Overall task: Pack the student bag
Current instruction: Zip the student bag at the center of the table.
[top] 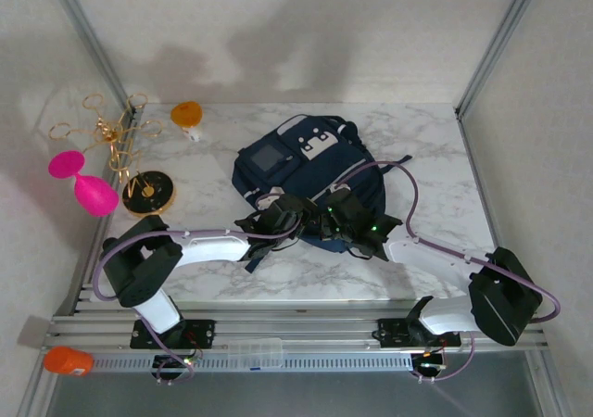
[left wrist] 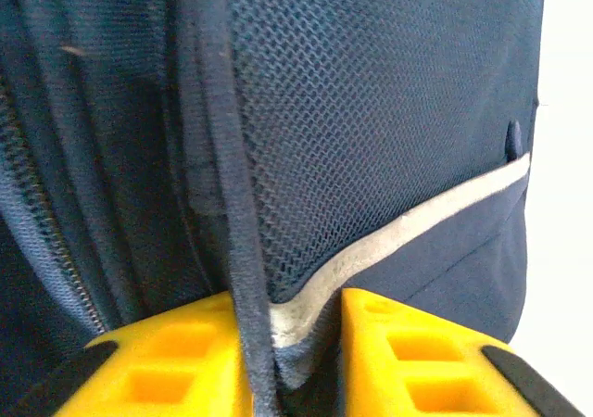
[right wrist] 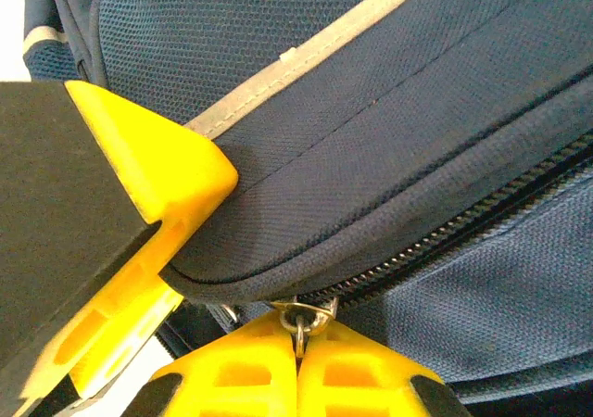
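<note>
A: From above, what does the student bag (top: 310, 167) look like, and where is it?

B: It is a navy fabric backpack lying flat on the marble table (top: 435, 167), a little above the middle of the frame. It has thin pale trim lines, a grey square patch (top: 271, 157) at its upper left and white buckle patches (top: 320, 142) near the top.

A: Any writing on those patches?

B: Too small to read from there.

A: And the fingers?

B: Both arms meet over the bag's lower edge, just below centre. The left fingers (top: 295, 218) and right fingers (top: 326, 215) sit side by side. They are dark against dark cloth, so I cannot tell their grip in that view.

A: The left wrist view, then.

B: The student bag (left wrist: 371, 111) covers nearly the whole frame in navy mesh. A zip (left wrist: 37, 213) runs down the left edge, and a pale grey trim line (left wrist: 417, 227) slants from the right down to bottom centre. The yellow left fingers (left wrist: 292, 366) at the bottom edge are clenched on a fold of the cloth. A dark piped edge (left wrist: 232, 204) and the end of the trim are pinched between them.

A: Right wrist view?

B: Navy weave and mesh, with pale trim across the top and a rolled dark seam above a zip slanting up to the right. At bottom centre the right fingers (right wrist: 298, 371) are pressed together on the metal zip pull (right wrist: 301, 322). At the left, one yellow finger of the left arm presses against the bag's flap.
</note>
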Controlling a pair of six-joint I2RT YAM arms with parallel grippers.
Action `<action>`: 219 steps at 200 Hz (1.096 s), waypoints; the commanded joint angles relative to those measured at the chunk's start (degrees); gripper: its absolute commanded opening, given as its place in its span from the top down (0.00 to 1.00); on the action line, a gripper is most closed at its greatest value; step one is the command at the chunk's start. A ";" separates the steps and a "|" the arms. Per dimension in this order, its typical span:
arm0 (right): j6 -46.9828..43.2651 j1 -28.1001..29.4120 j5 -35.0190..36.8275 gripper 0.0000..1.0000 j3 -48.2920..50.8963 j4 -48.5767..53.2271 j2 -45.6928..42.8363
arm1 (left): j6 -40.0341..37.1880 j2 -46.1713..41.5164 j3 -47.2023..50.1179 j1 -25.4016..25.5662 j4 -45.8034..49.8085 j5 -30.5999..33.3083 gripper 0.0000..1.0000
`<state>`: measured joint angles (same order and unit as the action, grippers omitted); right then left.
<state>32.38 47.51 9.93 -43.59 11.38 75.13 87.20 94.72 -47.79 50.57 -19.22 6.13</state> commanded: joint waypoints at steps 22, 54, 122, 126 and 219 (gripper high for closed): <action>0.66 0.31 3.51 1.00 -1.30 0.54 -1.49 | -0.68 -1.34 -0.20 -0.99 0.24 5.73 1.00; 1.86 -2.30 5.67 1.00 -1.66 3.37 -2.66 | -4.93 -4.77 1.44 -1.80 3.87 5.32 1.00; -0.95 -12.03 5.91 1.00 -1.14 6.37 -5.58 | -22.70 -16.53 6.60 -11.52 12.73 -1.78 1.00; -1.20 -12.14 5.95 1.00 -1.54 6.34 -5.36 | -23.85 -17.13 6.87 -12.07 12.52 -2.59 1.00; 0.06 1.30 4.53 1.00 1.30 3.54 -7.47 | -41.69 -11.55 -4.77 -26.71 17.10 -11.86 1.00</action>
<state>29.52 45.95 12.43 -44.40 12.69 70.02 51.92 79.24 -46.72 30.48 -0.08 -11.92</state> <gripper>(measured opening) 0.045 0.042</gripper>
